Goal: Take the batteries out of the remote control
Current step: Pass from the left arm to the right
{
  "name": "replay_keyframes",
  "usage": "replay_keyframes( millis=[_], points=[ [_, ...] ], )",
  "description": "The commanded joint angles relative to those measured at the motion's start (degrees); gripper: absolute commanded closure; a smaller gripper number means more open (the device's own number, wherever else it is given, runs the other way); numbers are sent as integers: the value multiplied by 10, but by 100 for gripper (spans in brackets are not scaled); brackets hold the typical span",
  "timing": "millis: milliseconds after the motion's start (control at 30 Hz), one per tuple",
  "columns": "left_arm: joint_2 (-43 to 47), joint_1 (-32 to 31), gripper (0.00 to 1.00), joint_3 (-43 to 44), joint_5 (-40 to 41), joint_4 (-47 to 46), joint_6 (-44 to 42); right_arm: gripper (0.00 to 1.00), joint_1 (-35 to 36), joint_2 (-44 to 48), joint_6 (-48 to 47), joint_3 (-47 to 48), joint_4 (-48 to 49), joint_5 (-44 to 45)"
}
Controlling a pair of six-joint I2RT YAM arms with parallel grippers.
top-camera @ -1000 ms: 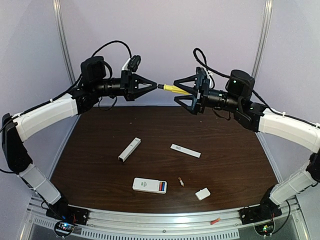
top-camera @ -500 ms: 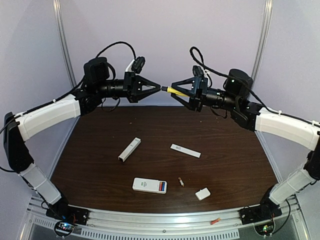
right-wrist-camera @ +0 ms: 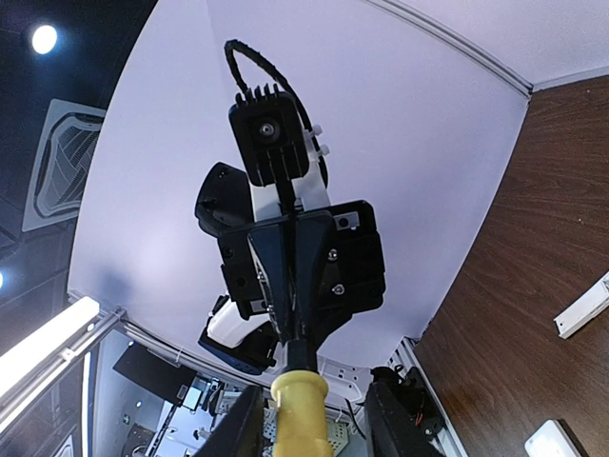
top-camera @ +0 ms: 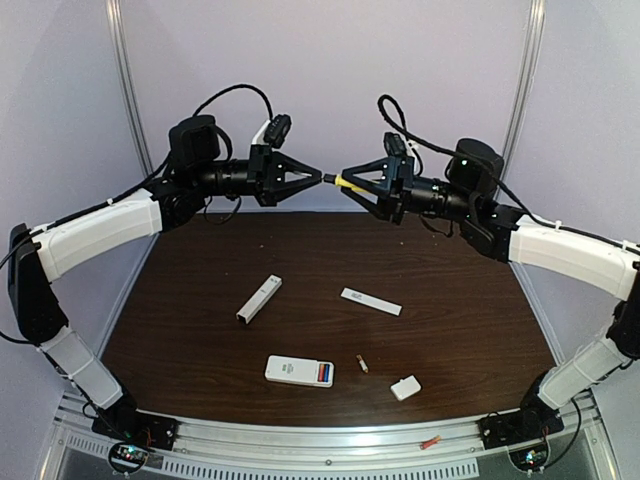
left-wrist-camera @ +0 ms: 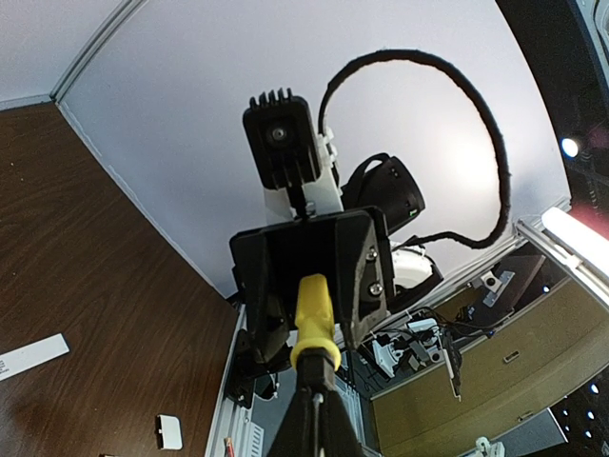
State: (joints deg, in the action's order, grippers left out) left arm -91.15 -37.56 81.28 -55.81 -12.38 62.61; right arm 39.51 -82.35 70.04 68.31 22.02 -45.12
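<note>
Not much can be counted as done yet, honestly. The screwdriver [left-wrist-camera: 312, 314] is held up in mid-air, well above the table [top-camera: 470, 330]. Its shaft is clamped in the left gripper [top-camera: 318, 177], and its yellow handle is flanked by the right gripper [top-camera: 346, 182], whose jaws sit either side of it; whether it's actually being pinched can't be told. Down below, the remote [top-camera: 290, 370] is left lying near the front edge, with its cover [top-camera: 405, 388] already off and set apart to the right. One battery [top-camera: 362, 364] is seen loose between the two, just beside the remote. Red and blue are visible in the open bay [top-camera: 324, 373], so more batteries are probably seated there, left to be pried out once the tool is passed across.
</note>
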Motion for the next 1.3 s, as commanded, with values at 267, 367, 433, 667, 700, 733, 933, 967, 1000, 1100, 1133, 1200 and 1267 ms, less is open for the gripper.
replay_keyframes(
  millis=[267, 367, 433, 667, 700, 733, 933, 967, 1000, 1100, 1133, 1200, 1267],
  points=[
    [-6, -5, 100, -10, -13, -19, -5, 68, 11, -7, 3, 10, 14, -10],
    [-5, -7, 100, -10, -12, -15, -8, 70, 14, -8, 2, 10, 12, -10],
    [-5, -8, 100, -10, -12, -11, -11, 73, 16, -8, 2, 10, 12, -11],
    [-4, -11, 100, -14, -10, -3, -16, 83, 22, -8, -2, 9, 5, -9],
    [-3, -11, 100, -15, -9, -3, -17, 84, 22, -9, -2, 9, 3, -9],
    [-3, -11, 100, -16, -9, -3, -17, 85, 23, -8, -3, 8, 3, -9],
    [-2, -11, 100, -21, -3, 2, -19, 94, 25, 1, -13, 1, -16, -7],
    [-2, -11, 96, -22, -2, 4, -20, 95, 25, 4, -19, 0, -26, -3],
    [0, -11, 90, -22, -1, 7, -22, 97, 25, 9, -28, -3, -39, 2],
    [4, -11, 75, -22, 3, 25, -32, 100, 25, 21, -46, -9, -82, 11],
    [6, -11, 71, -22, 4, 33, -38, 100, 25, 25, -55, -8, -102, 11],
    [13, -11, 61, -23, 7, 56, -57, 100, 25, 35, -81, -4, -148, 14],
    [23, -11, 53, -27, 12, 83, -78, 100, 25, 47, -115, 3, -205, 26]
  ],
)
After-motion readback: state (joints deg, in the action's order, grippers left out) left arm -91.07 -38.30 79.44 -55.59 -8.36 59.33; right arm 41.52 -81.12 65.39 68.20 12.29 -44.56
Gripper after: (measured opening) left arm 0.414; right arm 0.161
